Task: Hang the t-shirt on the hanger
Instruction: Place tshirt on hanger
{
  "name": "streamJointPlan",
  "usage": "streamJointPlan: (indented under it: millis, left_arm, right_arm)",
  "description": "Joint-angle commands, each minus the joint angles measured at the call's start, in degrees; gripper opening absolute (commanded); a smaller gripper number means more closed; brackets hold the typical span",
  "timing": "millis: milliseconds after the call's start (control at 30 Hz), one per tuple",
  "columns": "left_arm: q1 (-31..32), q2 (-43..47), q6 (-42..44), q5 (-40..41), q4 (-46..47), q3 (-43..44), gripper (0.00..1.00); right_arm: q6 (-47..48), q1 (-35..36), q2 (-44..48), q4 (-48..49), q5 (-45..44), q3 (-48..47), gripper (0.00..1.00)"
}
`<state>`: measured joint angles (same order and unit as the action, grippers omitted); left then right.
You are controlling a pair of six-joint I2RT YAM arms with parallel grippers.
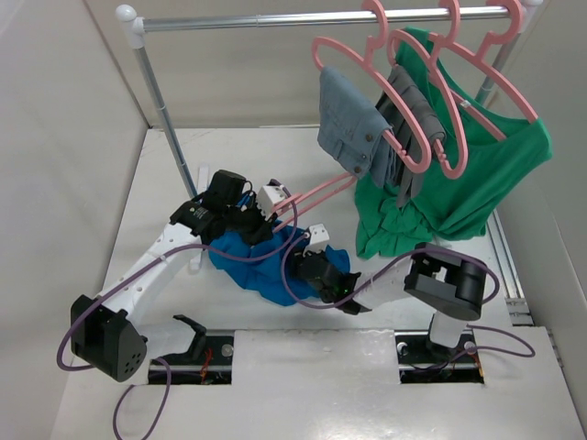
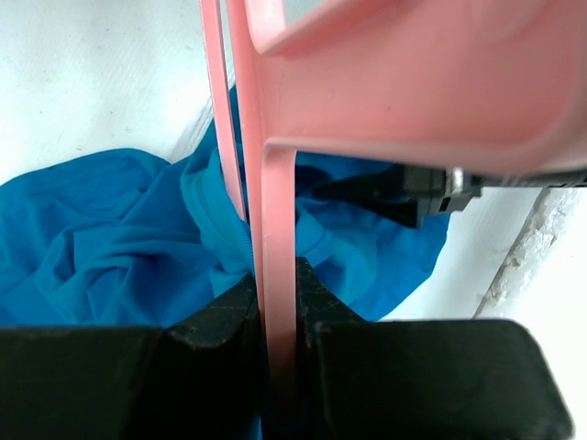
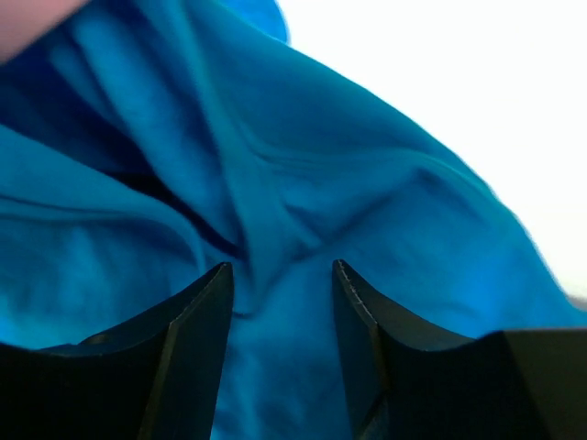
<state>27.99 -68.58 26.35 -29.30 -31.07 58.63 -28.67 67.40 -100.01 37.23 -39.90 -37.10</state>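
Left gripper (image 2: 276, 302) clamped on the pink hanger (image 2: 279, 202); right gripper (image 3: 281, 280) with jaws apart over the blue t-shirt (image 3: 385, 211).
The top view shows the shirt lying crumpled on the white table (image 1: 165, 174), lower centre, with the slim plastic hanger slanting up-right from it. The right wrist view shows just soft folds, one ridge between the parted fingers.

The t-shirt (image 1: 257, 273) lies mid-surface (image 1: 165, 183), between the left end effector (image 1: 271, 215), farther, and the right end effector (image 1: 303, 259), nearer right. The hanger (image 1: 316, 191) runs from the left one to the far right, toward the rail (image 1: 275, 18) behind.
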Motion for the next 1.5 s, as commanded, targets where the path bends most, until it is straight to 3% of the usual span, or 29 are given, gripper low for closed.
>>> streamJointPlan:
  millis: [0,100,233,300,333,367,500,600,700,733,933,1167,1333,1467]
  left_arm:
    - [-0.39,0.55,0.02,-1.29,2.42,0.08,0.00]
    - [-0.39,1.07,0.02,-1.29,2.42,0.08,0.00]
    - [-0.39,1.60,0.02,-1.29,2.42,-1.06,0.00]
    - [-0.39,1.60,0.02,-1.81,1.89,-1.06,0.00]
    - [-0.39,1.60,0.02,-1.81,1.11,-0.54,0.00]
    - [-0.39,2.13,0.02,-1.81,1.10,-0.54,0.00]
    - [-0.39,4.76,5.36,-2.34,-1.97,-0.54,0.00]
    - [-0.39,7.22,17.36,-3.04,-6.63,-3.86,0.00]
    - [-0.39,12.39,29.31,-3.04,-11.27,-8.25,0.00]
    - [-0.39,13.37,31.64,-3.04,-12.51,-9.23,0.00]
    - [-0.39,16.46,36.74,-0.58,-15.59,-12.31,0.00]
    - [-0.39,14.79,42.19,5.64,-16.22,-12.84,0.00]
    - [-0.39,13.38,46.59,9.88,-15.60,-13.98,0.00]
    - [-0.39,13.38,49.41,10.66,-16.39,-15.21,0.00]
  right_arm:
    - [2.20,-1.56,-2.03,8.09,5.52,-2.27,0.51]
    - [2.21,-2.09,-3.27,14.35,6.06,-0.08,0.51]
    - [0.28,-5.86,-6.77,12.95,9.39,-2.71,0.49]
    - [-0.86,-6.92,-8.01,13.47,11.06,-3.24,0.38]
    - [-0.87,-6.93,-8.01,14.44,11.85,-3.24,0.11]
    - [-1.47,-7.54,-8.01,15.49,11.86,-0.98,0.00]
    - [-8.05,-7.54,-1.02,13.85,6.16,7.53,0.00]
    - [-8.78,-8.06,8.46,8.67,1.94,13.09,0.00]
    - [-13.06,-9.21,18.22,-8.96,0.01,14.77,0.00]
    - [-14.13,-9.21,20.62,-10.67,-0.52,15.91,0.00]
    - [-21.61,-9.74,37.49,-20.52,-3.86,24.18,0.00]
    - [-23.01,-9.74,55.78,-39.32,-8.00,24.18,0.00]
    - [-28.89,-9.74,66.07,-60.21,-11.07,21.37,0.00]
    - [-24.00,-9.74,71.87,-63.60,-13.36,19.71,0.00]
